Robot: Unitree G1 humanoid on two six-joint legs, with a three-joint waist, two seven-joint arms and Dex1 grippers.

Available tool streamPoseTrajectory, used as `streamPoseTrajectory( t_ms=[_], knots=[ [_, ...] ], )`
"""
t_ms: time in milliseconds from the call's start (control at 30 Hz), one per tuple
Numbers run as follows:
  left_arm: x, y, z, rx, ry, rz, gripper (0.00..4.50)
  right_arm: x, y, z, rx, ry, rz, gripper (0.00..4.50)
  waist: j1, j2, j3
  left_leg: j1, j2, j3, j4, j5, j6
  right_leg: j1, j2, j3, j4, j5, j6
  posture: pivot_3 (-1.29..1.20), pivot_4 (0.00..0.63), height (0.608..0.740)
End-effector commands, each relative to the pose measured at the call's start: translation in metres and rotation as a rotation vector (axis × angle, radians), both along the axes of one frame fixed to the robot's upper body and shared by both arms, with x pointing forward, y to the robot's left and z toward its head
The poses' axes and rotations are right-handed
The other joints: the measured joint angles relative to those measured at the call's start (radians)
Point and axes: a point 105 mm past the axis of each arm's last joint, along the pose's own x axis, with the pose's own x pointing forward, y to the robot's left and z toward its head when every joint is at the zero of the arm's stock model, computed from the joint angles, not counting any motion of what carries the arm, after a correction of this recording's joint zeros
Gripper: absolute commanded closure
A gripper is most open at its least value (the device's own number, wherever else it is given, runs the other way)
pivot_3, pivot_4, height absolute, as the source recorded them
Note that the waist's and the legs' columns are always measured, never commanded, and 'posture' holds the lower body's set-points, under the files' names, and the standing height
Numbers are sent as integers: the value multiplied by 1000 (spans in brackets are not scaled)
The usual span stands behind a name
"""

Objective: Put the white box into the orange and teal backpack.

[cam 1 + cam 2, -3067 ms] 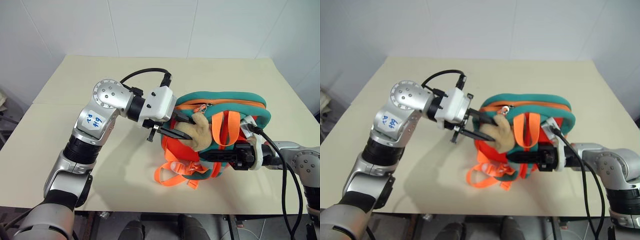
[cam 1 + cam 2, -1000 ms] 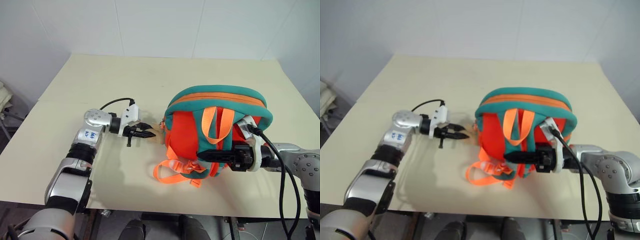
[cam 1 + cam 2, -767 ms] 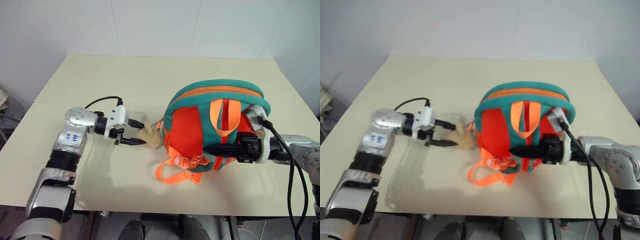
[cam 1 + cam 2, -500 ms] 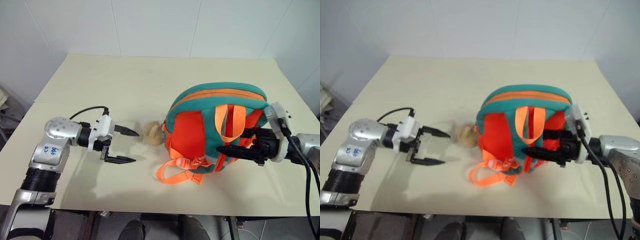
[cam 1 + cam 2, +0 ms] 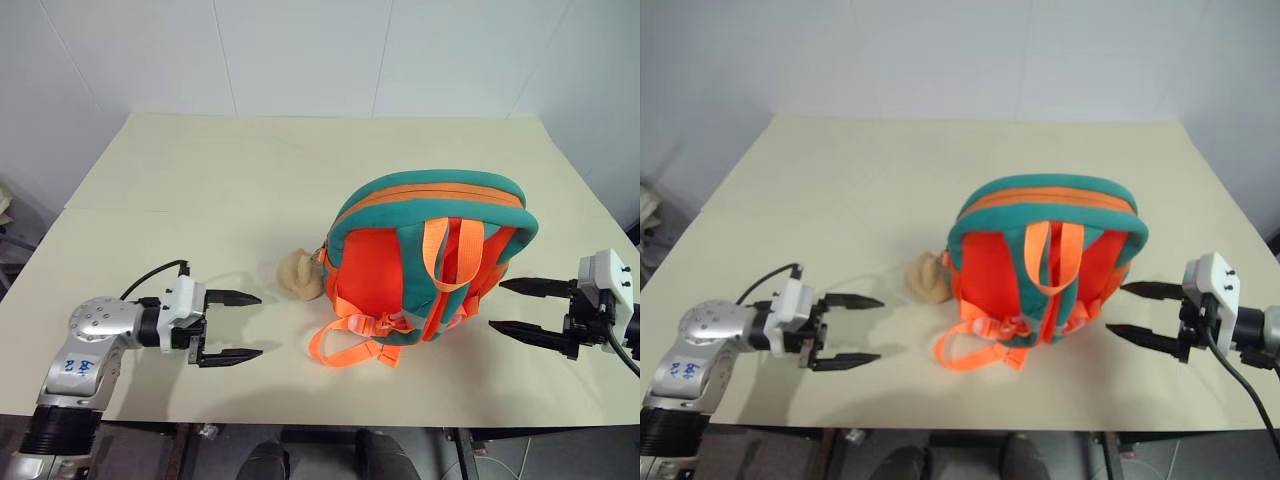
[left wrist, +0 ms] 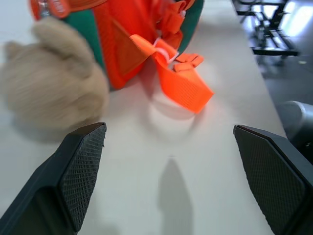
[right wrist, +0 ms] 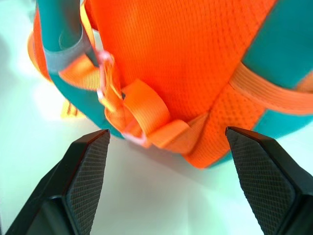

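Both of your arms have pulled back from the bag since a second ago — the left end effector (image 5: 232,327), which sat pinched at the plush toy, now hovers low over the bare tabletop (image 5: 180,190) with its two fingers spread wide and nothing between them, and the right end effector (image 5: 527,308), which was pressed in against the bag's lower side, has swung out to the right and stands just as wide, empty, pointing back at the bag. Between them, nearest you, the orange webbing loops (image 5: 352,343) lie slack on the surface; just behind them the orange and teal backpack (image 5: 425,255) stands upright on its own with its strap side toward you, touched by neither end effector. The tan plush toy (image 5: 299,273) rests on the tabletop at the bag's left, against its edge. You'll find the orange zip line along the top looks drawn shut from here, though you cannot see the far end of it. No white box lies out on the tabletop, so it is most likely already inside — you appear to be at the release and retreat. What remains, by my reading, is only to bring both arms clear without snagging a strap.
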Motion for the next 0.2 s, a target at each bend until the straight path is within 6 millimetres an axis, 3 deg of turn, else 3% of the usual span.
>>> streamPoseTrajectory(
  t_ms=[33, 200],
  knots=[
    [-4, 3, 14, -7, -90, -3, 53, 0, -6, 10, -12, -40, 32, 0, 1, 0, 0, 0, 0, 0, 0, 0, 0, 0, 0, 0, 0, 0, 0, 0, 150, 740],
    [1, 5, 22, -3, -141, 2, 53, 2, -9, 5, -15, -25, 52, 0, 2, 0, 0, 0, 0, 0, 0, 0, 0, 1, -1, 0, -1, 0, 0, 0, 150, 740]
  ],
)
